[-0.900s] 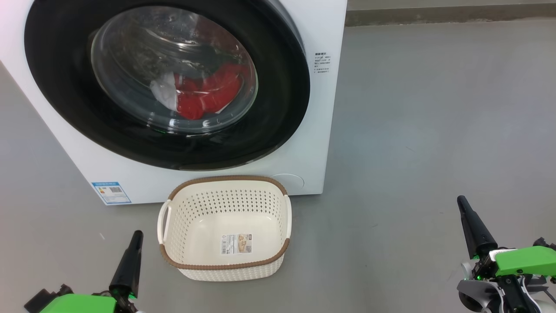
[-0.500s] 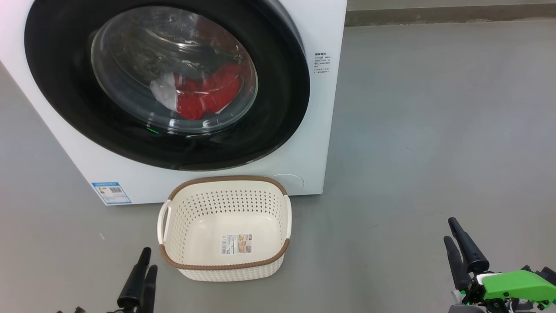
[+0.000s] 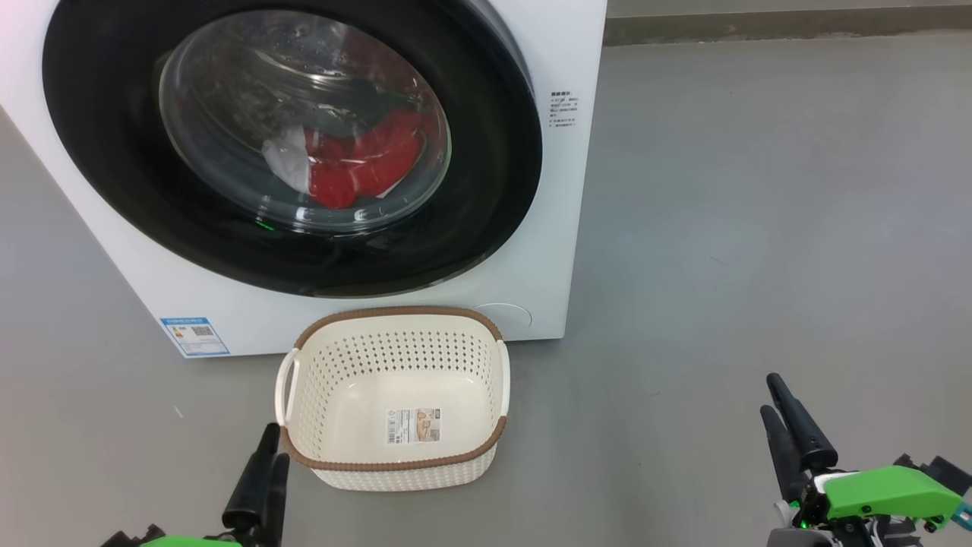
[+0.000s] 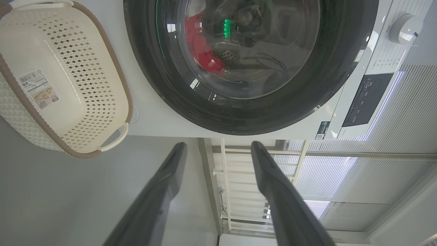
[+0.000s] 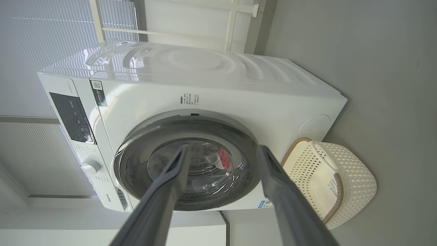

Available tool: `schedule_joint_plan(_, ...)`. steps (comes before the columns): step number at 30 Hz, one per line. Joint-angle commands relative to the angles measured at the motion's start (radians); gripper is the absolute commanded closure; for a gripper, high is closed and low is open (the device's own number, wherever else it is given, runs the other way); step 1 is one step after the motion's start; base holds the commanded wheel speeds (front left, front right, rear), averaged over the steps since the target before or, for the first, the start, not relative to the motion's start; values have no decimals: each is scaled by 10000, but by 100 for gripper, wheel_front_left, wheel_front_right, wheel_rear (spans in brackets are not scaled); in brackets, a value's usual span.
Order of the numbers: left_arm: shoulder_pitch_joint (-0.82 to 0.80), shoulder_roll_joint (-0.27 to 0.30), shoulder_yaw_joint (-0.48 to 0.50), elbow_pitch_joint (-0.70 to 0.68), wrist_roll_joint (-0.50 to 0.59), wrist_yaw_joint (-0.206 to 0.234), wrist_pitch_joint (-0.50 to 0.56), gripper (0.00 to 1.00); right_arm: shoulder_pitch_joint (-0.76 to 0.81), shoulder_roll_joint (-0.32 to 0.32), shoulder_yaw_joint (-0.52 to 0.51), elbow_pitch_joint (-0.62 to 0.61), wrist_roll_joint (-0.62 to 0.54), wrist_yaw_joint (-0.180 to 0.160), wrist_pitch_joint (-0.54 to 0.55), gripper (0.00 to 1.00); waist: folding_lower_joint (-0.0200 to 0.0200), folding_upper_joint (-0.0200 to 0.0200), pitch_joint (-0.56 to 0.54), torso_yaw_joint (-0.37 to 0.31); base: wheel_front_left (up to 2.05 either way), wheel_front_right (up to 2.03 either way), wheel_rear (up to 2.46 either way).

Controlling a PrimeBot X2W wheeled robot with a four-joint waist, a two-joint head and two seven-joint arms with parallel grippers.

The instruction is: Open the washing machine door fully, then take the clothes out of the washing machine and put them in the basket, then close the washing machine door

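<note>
Both jaws spread: left gripper [image 3: 276, 444], right gripper [image 3: 769, 393]; grey floor [image 3: 759, 190]; slatted blinds [image 5: 30, 51] behind washing machine [image 5: 205, 85].

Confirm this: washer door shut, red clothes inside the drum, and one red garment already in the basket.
Not right. The basket is empty but for a sticker, as the head view shows. The door is shut, red clothes behind it.

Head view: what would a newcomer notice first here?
The washing machine door, a big glossy black ring, dominates the upper left, shut, with the red clothes bright behind its glass. Just below, on the grey floor in front of the washing machine, stands the empty cream basket. The left gripper and right gripper sit open at the bottom corners.
</note>
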Motion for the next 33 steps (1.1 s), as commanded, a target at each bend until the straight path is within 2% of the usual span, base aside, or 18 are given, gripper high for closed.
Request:
schedule_joint_plan(1, -484, 160, -11, -314, 209, -11, -123, 0, -552, -148, 110, -305, -177, 1, -134, 0, -2, 0, 3, 2, 0, 0, 0)
schedule_joint_plan(9, -647, 220, -181, -436, 922, 27, -414, 0, -712, -198, 383, -371, -691, 0, -428, 0, -2, 0, 31, 0, 0, 0, 0)
schedule_joint_plan(17, -757, 192, -204, -684, 2076, 172, -651, 0, -859, -196, 567, -424, -1368, 0, -681, 0, -2, 0, 55, -3, 0, 0, 0)
schedule_joint_plan(25, -839, 174, -289, -830, 3095, 279, -857, 0, -982, -173, 628, -395, -2295, -1, -891, 0, -2, 0, 71, -21, 0, 0, 0)
schedule_joint_plan(33, -1025, 171, -407, -975, 4386, 377, -1121, 0, -1148, -144, 598, -440, -3784, -1, -1157, 0, -2, 0, 133, -31, 0, 0, 0)
